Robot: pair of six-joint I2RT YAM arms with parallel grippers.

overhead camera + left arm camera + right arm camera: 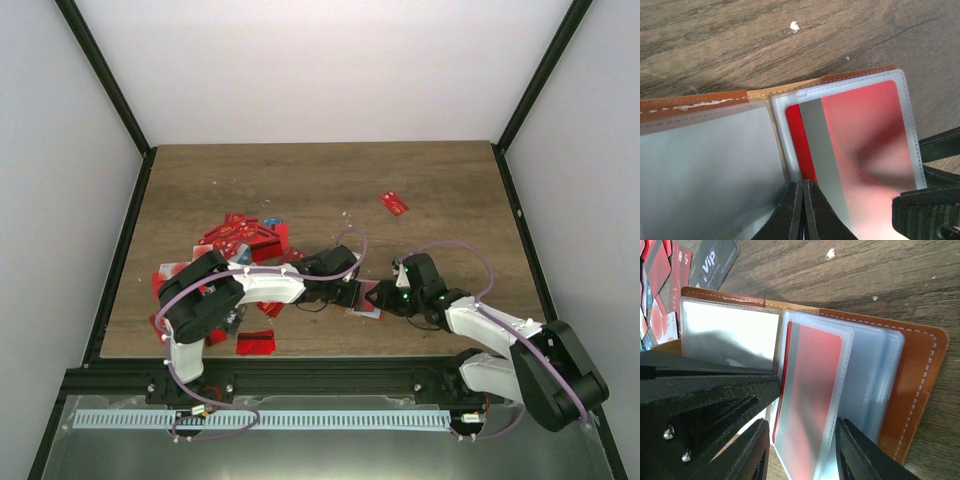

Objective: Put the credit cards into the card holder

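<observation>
- The wooden counter [450,180] carries the card holder [920,370], which lies open and flat near its front edge, between the 2 arms' tips.
- The left arm [270,287] reaches the holder from its left side. The right arm [500,335] reaches it from its right side.
- The credit cards [240,238], mostly red, lie in a loose heap to the left of the holder and farther back, close to it.
- Inside the holder, a clear sleeve [705,165] covers its left half. Several more clear sleeves fan over the brown leather of its right half.
- The left pincer [803,192] is closed tight, tips together, at the holder's fold, about midway along it.
- The right pincer [801,422] is part-open, with 1 finger at each long edge of the uppermost right sleeve. I cannot tell whether the fingers squeeze it.
- A red card [865,135] with a grey stripe sits inside that sleeve, just right of the holder's fold.
- A black card [715,262] lies just beyond the holder's far left corner.
- A single red card [394,203] lies alone, well behind the holder.
</observation>
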